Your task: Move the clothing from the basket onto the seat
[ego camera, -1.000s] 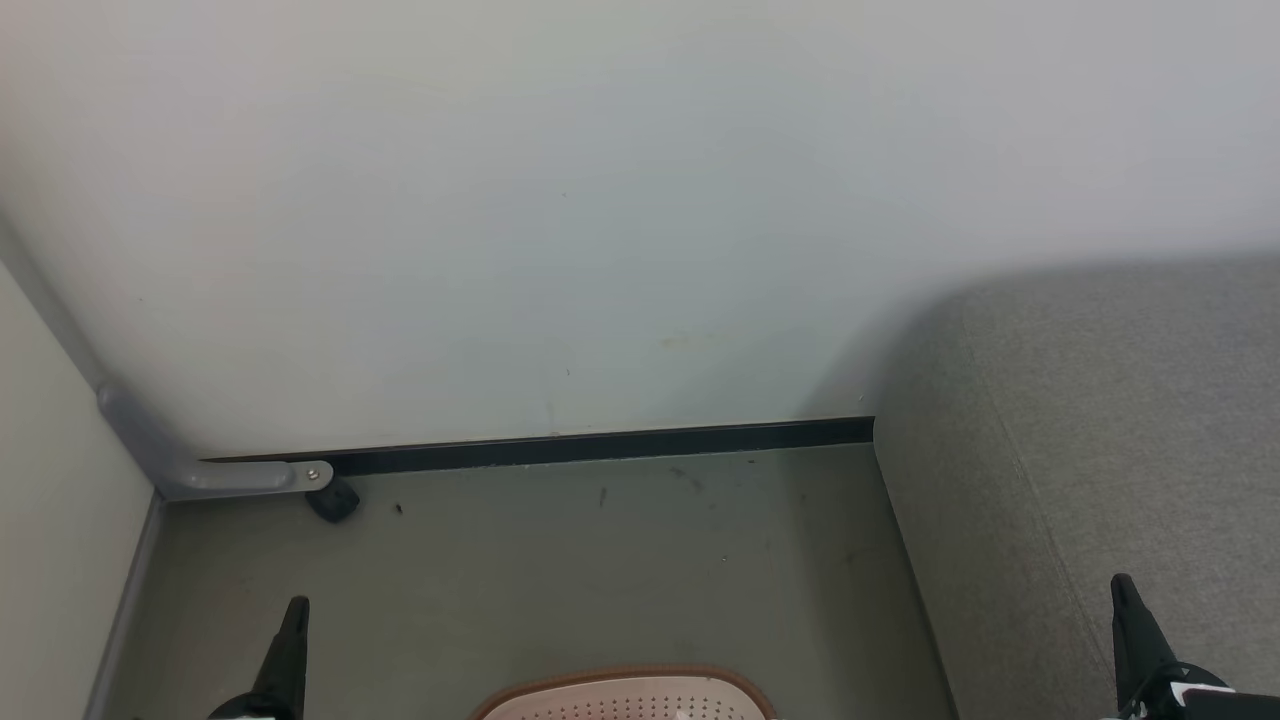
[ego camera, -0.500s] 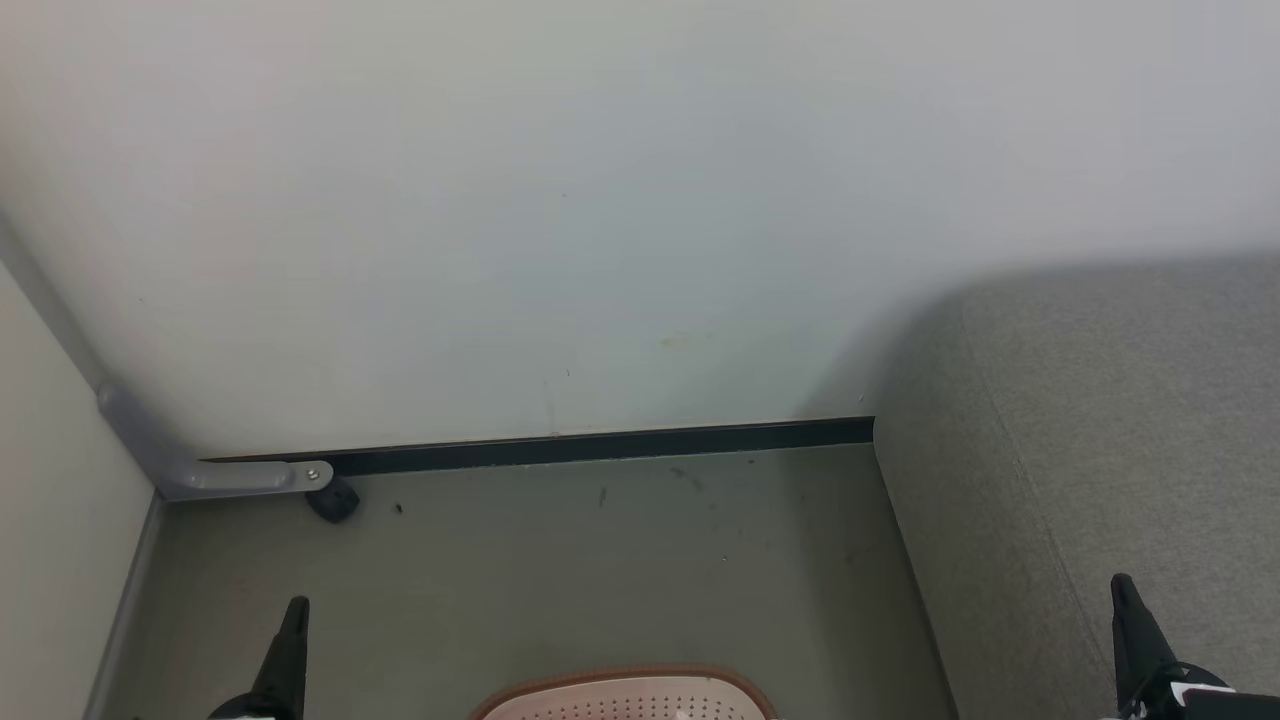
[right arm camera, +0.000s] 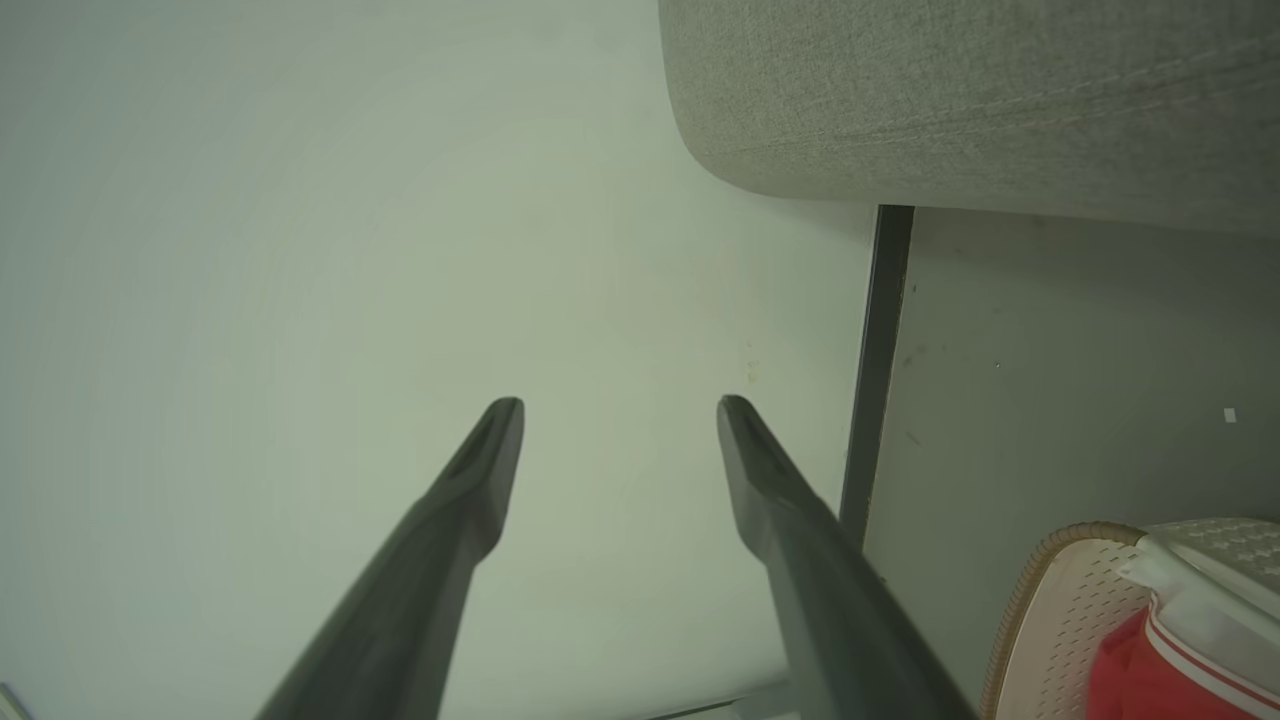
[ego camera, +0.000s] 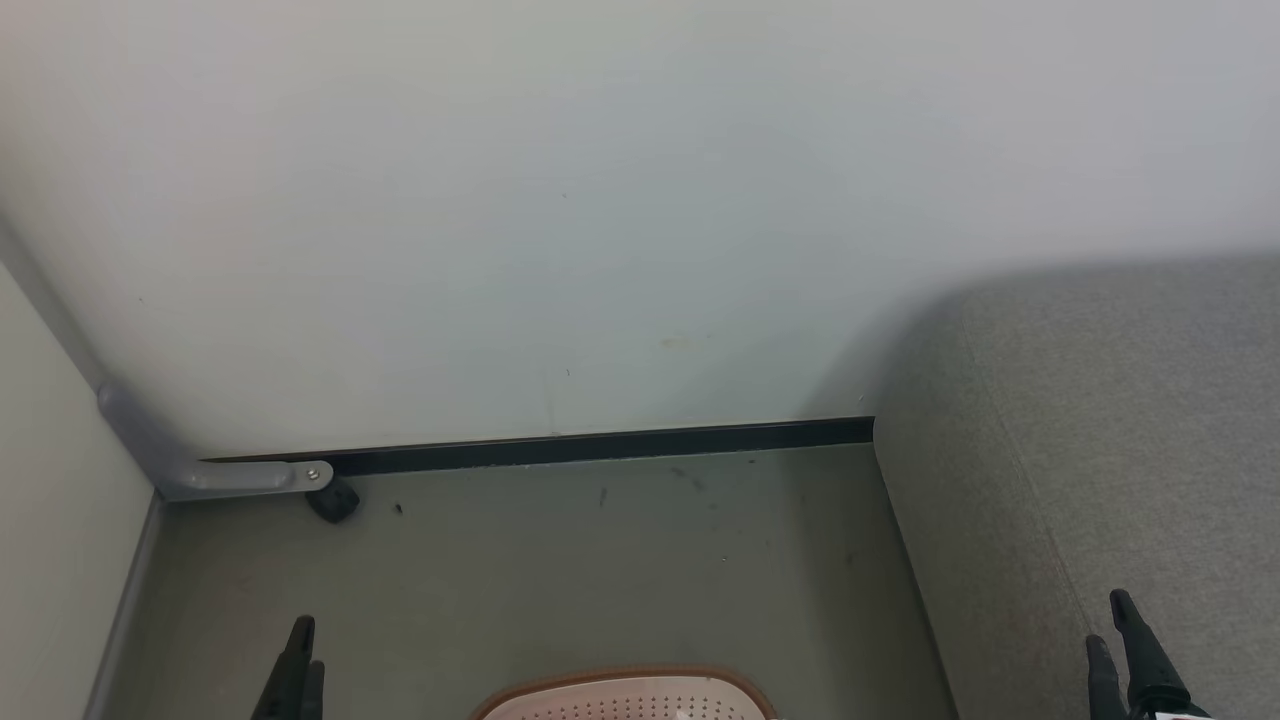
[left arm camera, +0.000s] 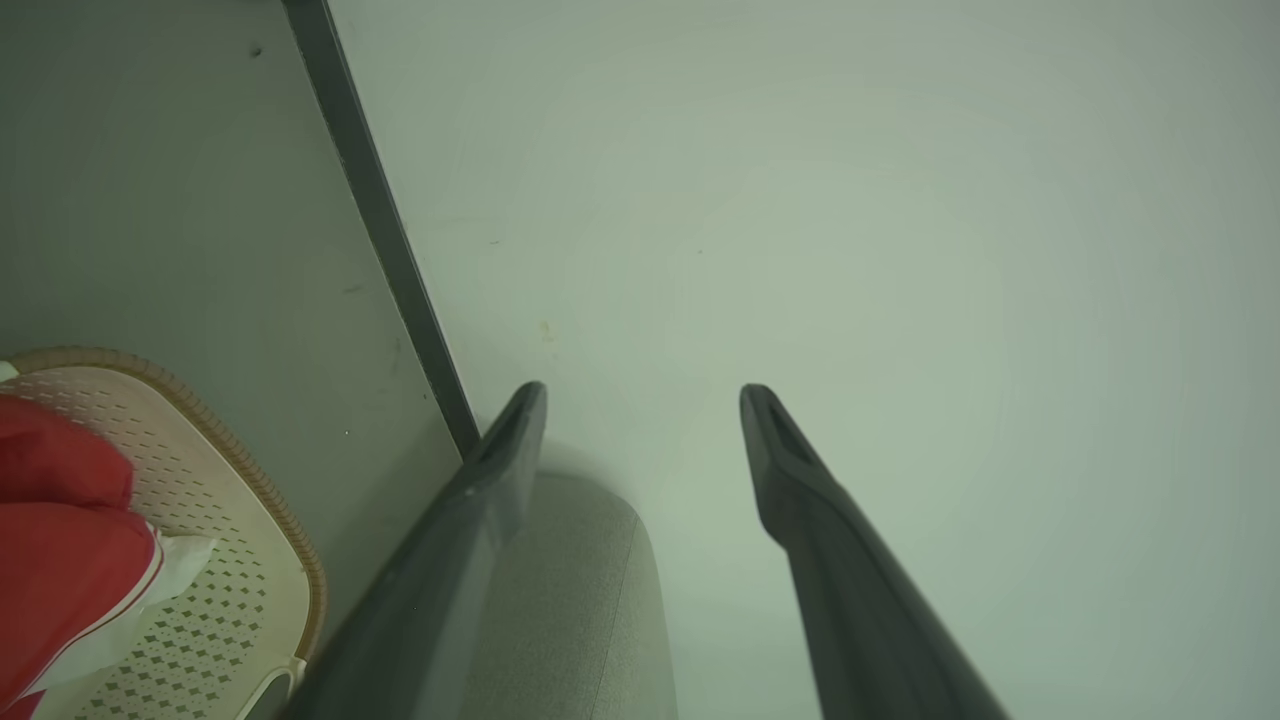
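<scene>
Head view: grey floor [ego camera: 600,580], pale wall [ego camera: 600,200], seat [ego camera: 1150,420] right; left hand [ego camera: 308,642], right hand [ego camera: 1107,618] both splayed, empty

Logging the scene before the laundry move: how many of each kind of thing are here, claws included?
basket: 1
seat: 1
red clothing heap: 1, separate garments cannot be counted
claws: 2, left claw and right claw
total: 5
</scene>
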`<state>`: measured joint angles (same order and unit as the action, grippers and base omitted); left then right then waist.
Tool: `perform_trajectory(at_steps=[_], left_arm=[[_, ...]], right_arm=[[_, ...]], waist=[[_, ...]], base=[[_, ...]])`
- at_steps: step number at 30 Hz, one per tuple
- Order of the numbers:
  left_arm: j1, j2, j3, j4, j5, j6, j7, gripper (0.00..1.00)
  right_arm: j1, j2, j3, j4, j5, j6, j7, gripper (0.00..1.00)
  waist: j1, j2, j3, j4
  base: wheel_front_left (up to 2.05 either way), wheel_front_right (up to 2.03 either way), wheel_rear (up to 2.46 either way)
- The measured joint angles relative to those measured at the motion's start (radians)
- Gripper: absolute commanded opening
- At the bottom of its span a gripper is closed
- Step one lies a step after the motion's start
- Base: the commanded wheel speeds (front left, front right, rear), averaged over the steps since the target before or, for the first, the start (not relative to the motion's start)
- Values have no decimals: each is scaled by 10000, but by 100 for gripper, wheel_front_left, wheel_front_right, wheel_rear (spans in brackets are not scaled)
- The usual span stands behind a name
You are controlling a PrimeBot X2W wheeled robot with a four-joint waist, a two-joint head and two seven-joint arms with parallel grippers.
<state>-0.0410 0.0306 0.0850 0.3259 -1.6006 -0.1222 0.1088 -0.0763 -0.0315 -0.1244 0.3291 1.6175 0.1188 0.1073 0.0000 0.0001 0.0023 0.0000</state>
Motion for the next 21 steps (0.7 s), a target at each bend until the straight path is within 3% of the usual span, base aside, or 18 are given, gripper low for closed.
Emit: perform_trajectory(at_steps=[21], left_arm=[[-14,96,-414,-424,642,-2,-815,100]], right_arm=[[-28,-63,439,-416,-360,0,-533,100]], waist=[[0,0,41,32]], base=[[0,0,0]])
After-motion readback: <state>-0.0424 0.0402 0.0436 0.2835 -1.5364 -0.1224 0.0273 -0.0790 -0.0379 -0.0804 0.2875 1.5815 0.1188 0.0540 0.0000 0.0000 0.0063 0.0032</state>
